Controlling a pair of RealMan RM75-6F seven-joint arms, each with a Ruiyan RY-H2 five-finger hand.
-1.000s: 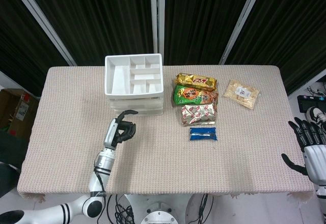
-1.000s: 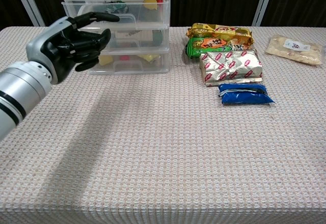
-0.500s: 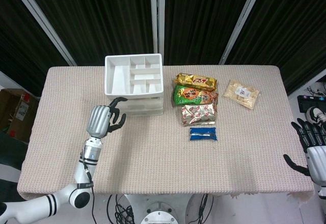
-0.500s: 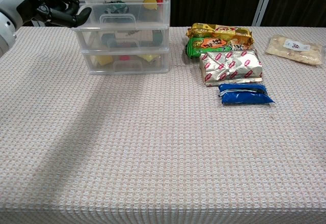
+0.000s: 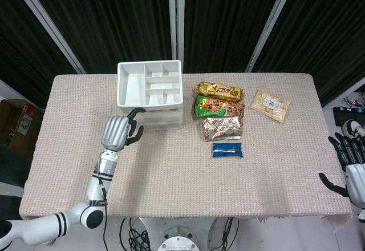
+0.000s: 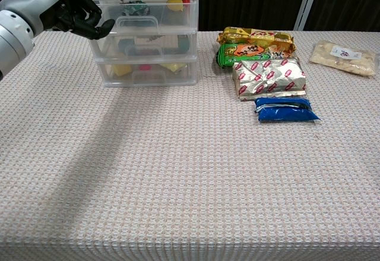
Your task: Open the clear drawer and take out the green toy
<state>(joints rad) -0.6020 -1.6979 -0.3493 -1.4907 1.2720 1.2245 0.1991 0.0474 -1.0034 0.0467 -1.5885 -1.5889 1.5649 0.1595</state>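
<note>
Woven tablecloth [image 5: 171, 165], dark curtains behind. Left hand [image 5: 117, 131] hovers at the drawer unit [image 5: 150, 94] front-left corner, fingers loosely curled, holding nothing. Right hand [image 5: 352, 162] off table's right edge, fingers spread.

My table [image 5: 171, 177] carries a beige woven cloth over its whole top. At the far left-centre stands a white drawer unit [image 5: 150, 94] with an open divided tray on top. Just right of it, four packets lie in a column running toward me: a gold packet [image 5: 219, 91] farthest, a green packet [image 5: 218, 107] touching it, a silver packet [image 5: 222, 128] next, then a blue packet [image 5: 227, 149] nearest and slightly apart. A clear bag [image 5: 270, 104] of pale contents lies further right, apart from the column.
</note>
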